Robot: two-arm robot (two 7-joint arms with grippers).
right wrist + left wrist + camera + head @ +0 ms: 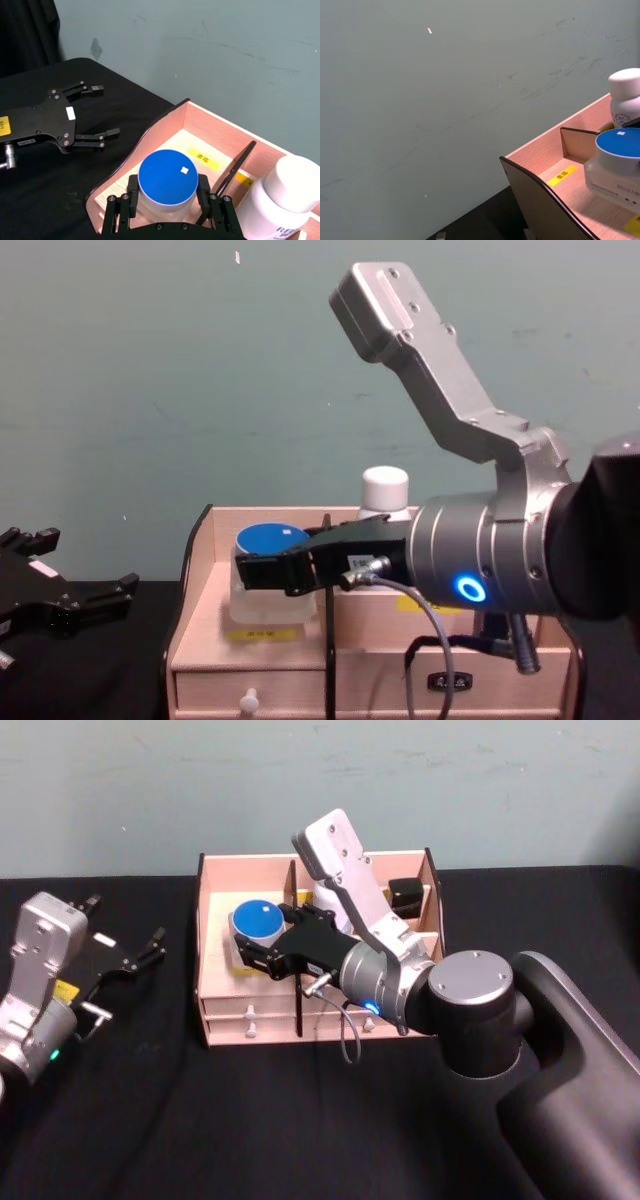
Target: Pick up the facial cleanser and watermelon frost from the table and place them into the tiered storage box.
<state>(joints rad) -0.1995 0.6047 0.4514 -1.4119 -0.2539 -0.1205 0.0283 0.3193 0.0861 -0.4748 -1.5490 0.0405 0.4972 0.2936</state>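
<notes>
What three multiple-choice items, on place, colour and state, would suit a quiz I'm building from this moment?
1. Where is the blue-lidded jar?
A. on the black table, left of the box
B. in the box's left compartment
C. in the drawer

2. What colour is the lid of the bottle beside the jar?
A. white
B. red
C. green

3. How are the left gripper's jaws?
A. shut on the jar
B. shut on the bottle
C. open, holding nothing

Key: 1 B, the jar sits inside the box's left compartment, the right gripper around it; 2 A, its cap is white; 3 C, its jaws stand apart over the table.
</notes>
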